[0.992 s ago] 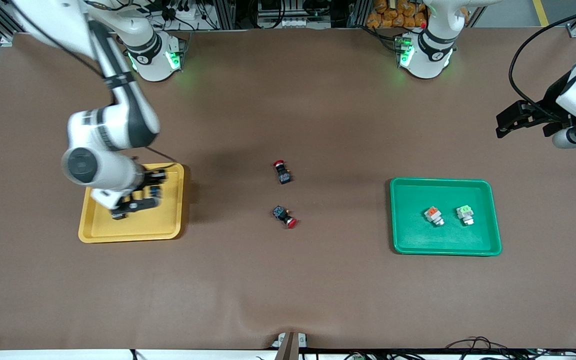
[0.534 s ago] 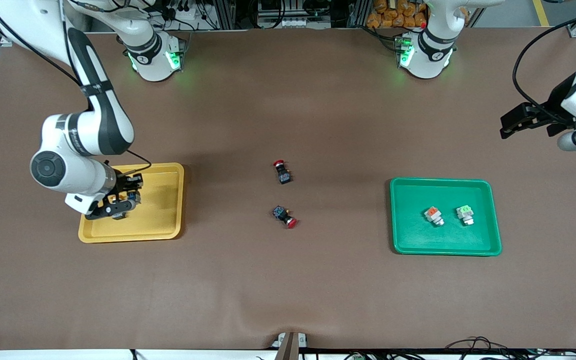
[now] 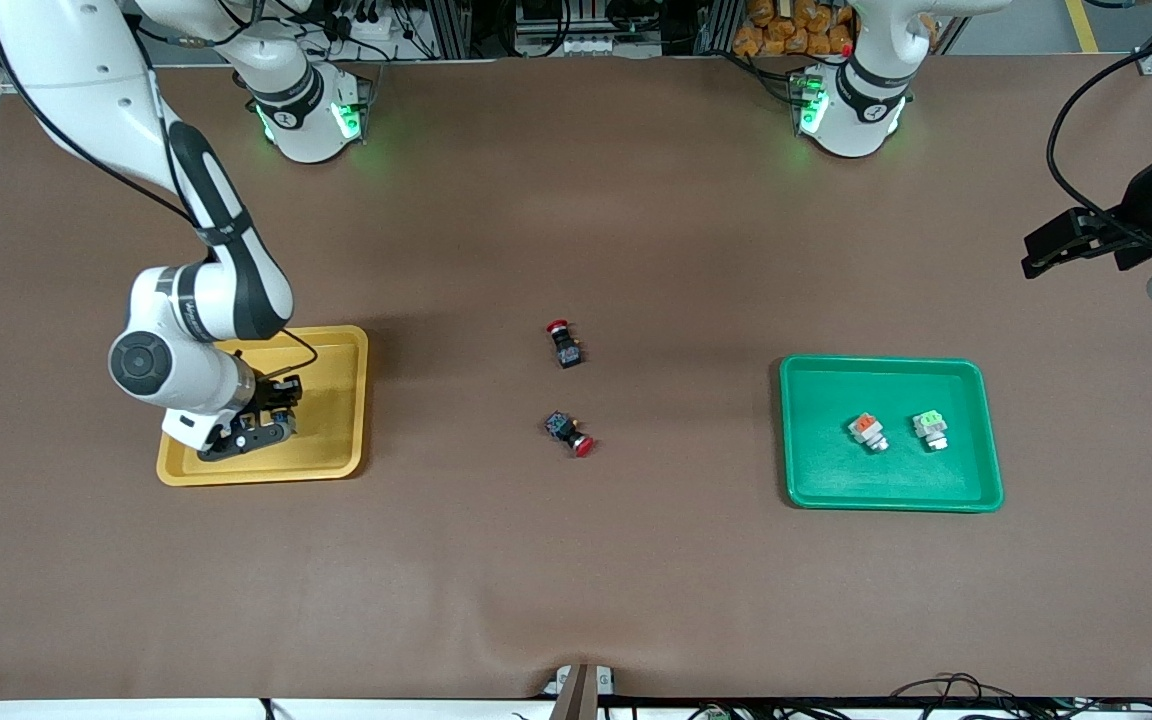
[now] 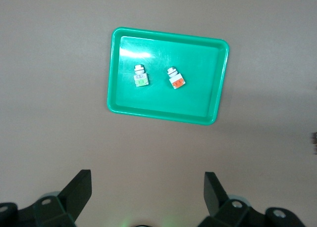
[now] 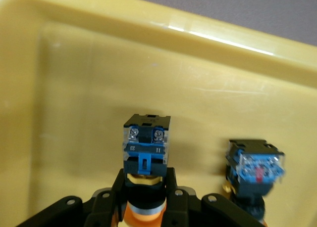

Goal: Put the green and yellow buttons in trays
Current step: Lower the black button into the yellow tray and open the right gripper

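Observation:
My right gripper [image 3: 254, 432] is low over the yellow tray [image 3: 334, 400], shut on a black-bodied button [image 5: 146, 150] with a yellow-orange cap. In the right wrist view the jaws [image 5: 146, 183] clamp its collar, and its blue terminal end points at the yellow tray's [image 5: 84, 88] wall. A second button of the same kind [image 5: 253, 168] lies in the tray beside it. The green tray [image 3: 891, 497] holds a white button with orange on its terminal block and another with green. My left gripper [image 3: 1048, 246] hangs open and empty over the left arm's end of the table, and its wrist view shows the green tray [image 4: 163, 117].
Two black-bodied buttons with red caps lie on the brown table between the trays. One [image 3: 563, 343] is farther from the front camera than the other [image 3: 570, 433]. The robots' bases stand along the table's back edge.
My right gripper has swung about over the yellow tray with the button and has come lower. My left gripper has drifted outward toward its end of the table.

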Motion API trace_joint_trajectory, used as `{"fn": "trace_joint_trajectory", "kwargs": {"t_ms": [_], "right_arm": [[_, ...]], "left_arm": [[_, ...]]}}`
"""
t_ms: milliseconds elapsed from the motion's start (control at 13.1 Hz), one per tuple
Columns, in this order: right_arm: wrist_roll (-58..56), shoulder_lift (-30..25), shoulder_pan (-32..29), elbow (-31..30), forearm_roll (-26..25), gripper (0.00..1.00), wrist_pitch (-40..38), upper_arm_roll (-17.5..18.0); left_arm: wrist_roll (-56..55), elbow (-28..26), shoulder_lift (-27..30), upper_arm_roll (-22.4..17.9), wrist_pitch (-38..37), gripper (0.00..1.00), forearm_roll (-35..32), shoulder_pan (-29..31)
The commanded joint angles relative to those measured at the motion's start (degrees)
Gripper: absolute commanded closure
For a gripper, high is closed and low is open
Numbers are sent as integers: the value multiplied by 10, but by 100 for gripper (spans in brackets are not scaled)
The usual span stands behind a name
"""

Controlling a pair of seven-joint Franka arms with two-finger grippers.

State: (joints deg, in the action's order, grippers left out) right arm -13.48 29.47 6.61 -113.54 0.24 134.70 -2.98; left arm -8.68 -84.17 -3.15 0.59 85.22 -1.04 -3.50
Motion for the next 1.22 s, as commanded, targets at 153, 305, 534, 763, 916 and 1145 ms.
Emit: {"fn": "trace_joint_trajectory", "kwargs": {"t_ms": [153, 305, 534, 763, 916, 1145], "right_arm": [[-9, 1, -12, 2, -10, 100, 2, 10], [-46, 1, -17, 0, -9, 1, 9, 10], [-62, -1, -26, -2, -8, 0, 9, 11], [-59, -20, -22, 2, -2, 0, -44, 14], [-52, -49, -19, 8, 5, 0, -99, 16], [-53, -98, -24, 37, 6, 0, -172, 16]], "left_arm": [[29, 5, 2, 21, -9, 0, 3, 25], [30, 4, 2, 21, -10, 0, 3, 25], [29, 5, 2, 21, -10, 0, 2, 25], [35, 1, 18, 39, -24, 0, 3, 26], [36, 1, 20, 54, -25, 0, 2, 25], [38, 0, 19, 57, -25, 0, 2, 25]]}}
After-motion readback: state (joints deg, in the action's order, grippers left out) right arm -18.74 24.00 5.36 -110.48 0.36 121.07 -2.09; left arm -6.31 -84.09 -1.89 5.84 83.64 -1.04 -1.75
